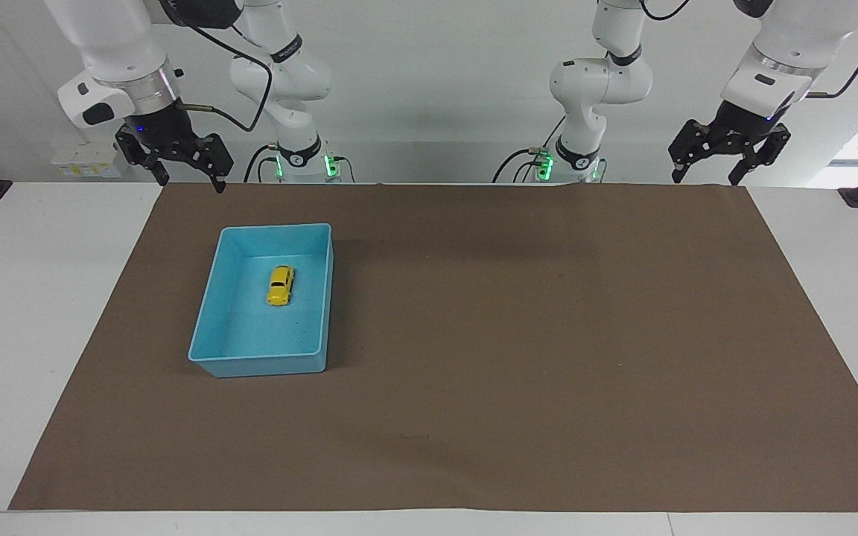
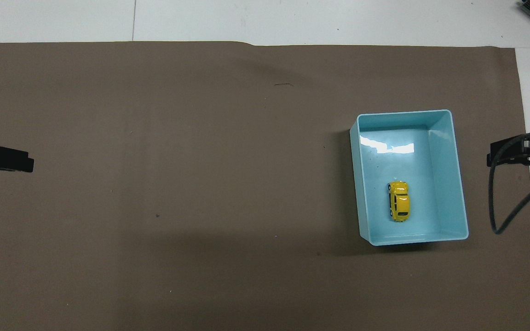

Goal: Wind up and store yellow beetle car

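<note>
While the yellow beetle car [image 1: 281, 285] sat on its wheels inside the light blue bin [image 1: 208, 322], in the half of the bin nearer to the robots, no end effector was touching it. The right end effector [image 1: 175, 162] hung in the air over the edge of the brown paper mat [image 1: 518, 357], at the right arm's end of the tabletop [image 1: 34, 313]. Its fingers were spread apart and held nothing. The left end effector [image 1: 727, 156] hung over the middle of the mat's edge at the left arm's end, also spread open and empty, and that arm waited.

To my judgement the storing step was done, because the car lay in the bin and both arms were clear of it. I could not tell from the look of the car whether it was wound up. The next move probably called only for the right arm to go to a resting pose.

The mat was plain brown with some light creases, and it covered most of the white tabletop. A pale wall [image 1: 436, 89] stood at the robots' end, with green lights at the arm bases.
</note>
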Robot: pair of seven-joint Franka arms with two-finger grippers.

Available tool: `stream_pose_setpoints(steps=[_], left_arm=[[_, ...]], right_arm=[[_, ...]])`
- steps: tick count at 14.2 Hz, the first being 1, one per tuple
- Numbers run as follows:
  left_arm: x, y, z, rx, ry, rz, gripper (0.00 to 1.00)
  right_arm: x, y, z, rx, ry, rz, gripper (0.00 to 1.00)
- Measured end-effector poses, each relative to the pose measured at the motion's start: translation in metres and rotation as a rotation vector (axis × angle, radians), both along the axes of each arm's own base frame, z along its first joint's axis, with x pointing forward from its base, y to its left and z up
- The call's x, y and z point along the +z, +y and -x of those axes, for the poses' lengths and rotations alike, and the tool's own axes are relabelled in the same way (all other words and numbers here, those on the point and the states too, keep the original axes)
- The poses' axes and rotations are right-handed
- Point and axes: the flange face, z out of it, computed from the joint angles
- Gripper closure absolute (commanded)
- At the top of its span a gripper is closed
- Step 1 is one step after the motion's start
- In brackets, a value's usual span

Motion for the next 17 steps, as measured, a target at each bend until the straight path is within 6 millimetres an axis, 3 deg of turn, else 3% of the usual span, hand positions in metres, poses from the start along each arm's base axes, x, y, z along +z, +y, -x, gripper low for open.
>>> stream_pose_setpoints(steps=[17], left_arm=[[0.0000, 0.0000, 0.0000, 0.000, 0.000, 0.000, 0.00]], right_arm=[[-0.0028, -0.0018, 0.0009, -0.005, 0.009, -0.012, 0.00]])
